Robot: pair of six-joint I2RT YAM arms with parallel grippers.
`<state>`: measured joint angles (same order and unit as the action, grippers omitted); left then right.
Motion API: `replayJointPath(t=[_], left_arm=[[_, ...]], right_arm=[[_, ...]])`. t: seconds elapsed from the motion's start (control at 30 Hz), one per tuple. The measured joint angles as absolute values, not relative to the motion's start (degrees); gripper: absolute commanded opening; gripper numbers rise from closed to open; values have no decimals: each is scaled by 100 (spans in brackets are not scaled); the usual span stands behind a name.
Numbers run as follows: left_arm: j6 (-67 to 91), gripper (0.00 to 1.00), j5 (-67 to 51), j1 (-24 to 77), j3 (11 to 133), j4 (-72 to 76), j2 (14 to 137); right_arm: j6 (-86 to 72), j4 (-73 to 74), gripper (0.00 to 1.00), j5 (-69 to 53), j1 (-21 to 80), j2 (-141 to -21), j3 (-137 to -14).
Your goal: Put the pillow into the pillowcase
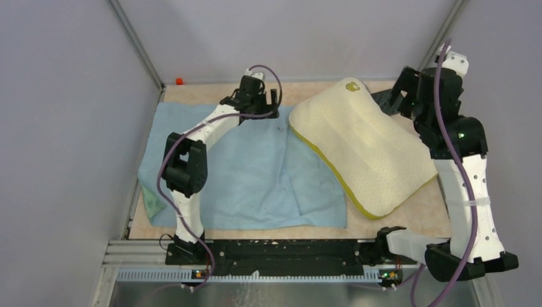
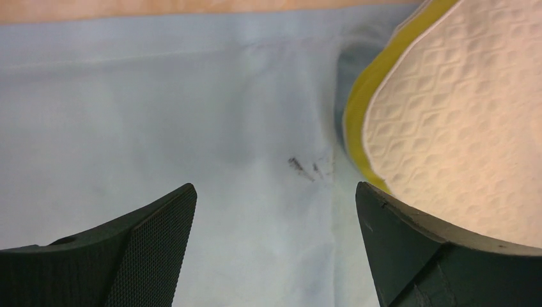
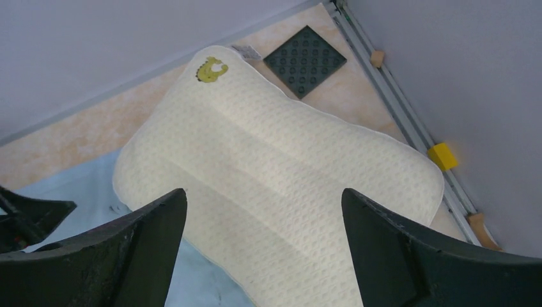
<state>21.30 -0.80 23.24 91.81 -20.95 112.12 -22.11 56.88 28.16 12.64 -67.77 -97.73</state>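
Pillow (image 1: 361, 150) lies outside pillowcase (image 1: 255, 176), overlapping its edge.

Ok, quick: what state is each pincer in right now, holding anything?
Left pincer: open, holding nothing, over the pillowcase.
Right pincer: open, holding nothing, above the pillow.

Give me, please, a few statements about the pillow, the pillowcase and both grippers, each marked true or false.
1. The pillow is already inside the pillowcase. False: it lies outside, one edge overlapping the case.
2. The left gripper and right gripper both have open fingers, holding nothing. True.
3. The left gripper is over the pillow's middle. False: it is over the pillowcase, beside the pillow's yellow band.
4. A dark square plate lies on the table beyond the pillow. True.
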Motion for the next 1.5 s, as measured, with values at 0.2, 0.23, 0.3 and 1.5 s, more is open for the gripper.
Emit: replayJointPath(t=[0.2, 0.23, 0.3, 1.5], left_arm=[[2025, 99, -115, 2681, 10274, -1892, 11922], [1955, 99, -97, 2753, 10490, -1822, 12049], [1798, 99, 1, 2891, 10958, -1750, 12339], [1780, 0, -244, 4171, 10936, -1391, 11963]], right_arm=[[-2215, 4890, 91, 2182, 1264, -6858, -9139], [-2226, 4700, 91, 2051, 1264, -6997, -8945], [-2259, 4292, 91, 1811, 1260, -7352, -8567], [-2672, 4823, 0, 1293, 1177, -9990, -9432]])
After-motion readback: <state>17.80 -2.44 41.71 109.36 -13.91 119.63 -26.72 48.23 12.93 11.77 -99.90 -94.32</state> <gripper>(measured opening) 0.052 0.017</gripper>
